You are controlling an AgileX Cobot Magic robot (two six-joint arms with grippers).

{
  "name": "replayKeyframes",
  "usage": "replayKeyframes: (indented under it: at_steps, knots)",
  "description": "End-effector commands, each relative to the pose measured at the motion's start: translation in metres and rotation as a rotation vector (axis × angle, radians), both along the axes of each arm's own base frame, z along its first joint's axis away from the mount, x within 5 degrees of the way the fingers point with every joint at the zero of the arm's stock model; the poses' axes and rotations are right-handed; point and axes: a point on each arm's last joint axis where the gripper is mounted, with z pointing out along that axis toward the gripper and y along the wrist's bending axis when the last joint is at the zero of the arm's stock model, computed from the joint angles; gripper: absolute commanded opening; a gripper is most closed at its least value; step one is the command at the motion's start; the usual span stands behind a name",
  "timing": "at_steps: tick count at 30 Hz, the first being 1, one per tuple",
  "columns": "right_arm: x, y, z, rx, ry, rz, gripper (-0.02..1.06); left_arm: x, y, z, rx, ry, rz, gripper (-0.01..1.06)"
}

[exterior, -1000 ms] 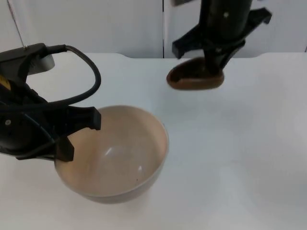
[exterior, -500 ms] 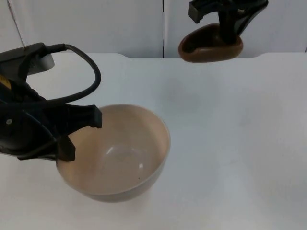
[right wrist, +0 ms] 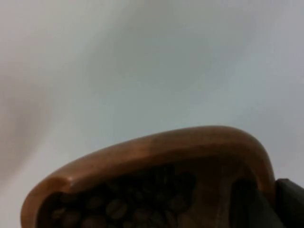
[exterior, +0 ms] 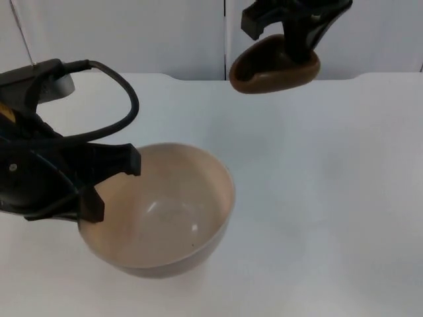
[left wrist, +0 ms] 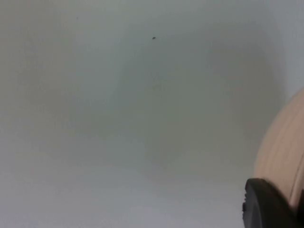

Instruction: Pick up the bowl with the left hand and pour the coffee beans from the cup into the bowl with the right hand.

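Note:
A beige bowl (exterior: pixel 165 211) hangs above the table at the front left, held by its left rim in my left gripper (exterior: pixel 92 191), which is shut on it. The bowl's outer wall (left wrist: pixel 285 147) shows in the left wrist view beside a black fingertip (left wrist: pixel 268 204). Inside, the bowl looks empty. A brown wooden cup (exterior: pixel 274 66) is up in the air at the back centre-right, with my right gripper (exterior: pixel 299 47) shut on its rim. In the right wrist view the cup (right wrist: pixel 156 166) holds dark coffee beans (right wrist: pixel 133 199).
The white table top (exterior: pixel 330 198) runs back to the grey partition wall (exterior: pixel 152 33). A small dark speck (left wrist: pixel 154 38) lies on the table under the left arm.
The right gripper has lifted the cup further up and back, then shifted it slightly left toward the bowl. The left gripper and the bowl have barely moved.

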Motion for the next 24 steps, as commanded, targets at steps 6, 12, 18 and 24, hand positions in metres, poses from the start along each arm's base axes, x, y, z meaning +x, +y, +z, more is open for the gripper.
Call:
replayKeyframes:
  at_steps: [6,12,18,24]
  knots:
    - [-0.016,0.016,0.01,-0.005,-0.029,0.079,0.0,0.007,-0.005,0.011,-0.026,-0.034,0.004,0.0]
    - [-0.021,0.017,0.015,-0.014,-0.04,0.106,0.0,0.011,-0.012,-0.006,0.006,0.04,-0.019,0.0]
    - [-0.039,0.021,0.023,-0.09,-0.104,0.161,0.0,0.014,-0.014,-0.014,0.017,0.05,-0.018,0.0]
    - [-0.059,0.041,0.019,-0.13,-0.13,0.228,0.0,0.016,-0.014,-0.013,0.017,0.041,-0.026,0.0]
